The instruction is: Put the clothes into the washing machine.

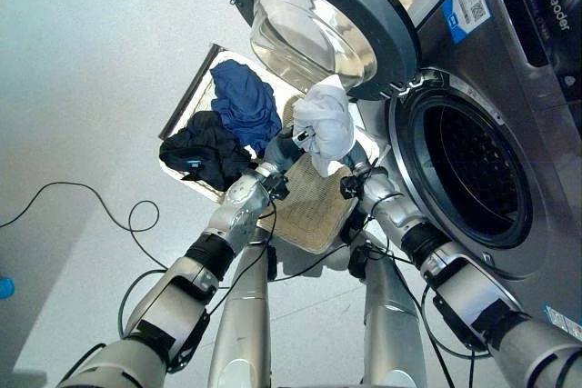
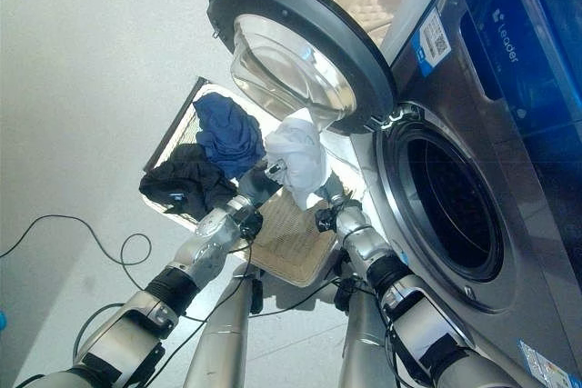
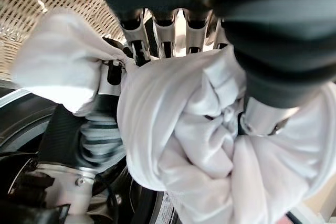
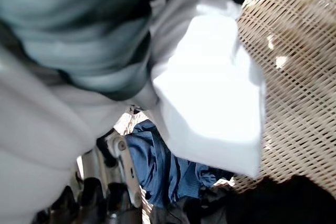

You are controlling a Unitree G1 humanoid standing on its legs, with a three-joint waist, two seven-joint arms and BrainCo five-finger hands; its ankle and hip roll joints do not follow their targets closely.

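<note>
- My left hand [image 1: 289,144] is up above the basket, fingers opening on the white garment [image 1: 325,129]; in the left wrist view the cloth bunches thickly between my fingers [image 3: 137,39] and thumb, but that grip is loosening.
- My right hand [image 1: 356,163] is at the same bundle from the other side, tucked under the cloth. Its fingers are buried in the white folds, and they are curled round it.
- The white garment is held in the air between my two hands, crumpled into a ball, just below the rim of the open door [image 1: 318,15] and beside the drum opening [image 1: 468,170], not yet inside it.
- The washing machine [image 1: 536,88] stands on my right, its round door swung wide towards the left, glass bowl facing me.
- The wicker basket [image 1: 314,211] sits on the floor [image 1: 82,70] just beside the machine, straight below my hands.
- In the basket lies a blue garment [image 1: 244,102] at the far end, and a black garment [image 1: 205,147] touching it on the nearer left side.
- The right wrist view shows the blue cloth and the basket's weave past the white bundle.
</note>
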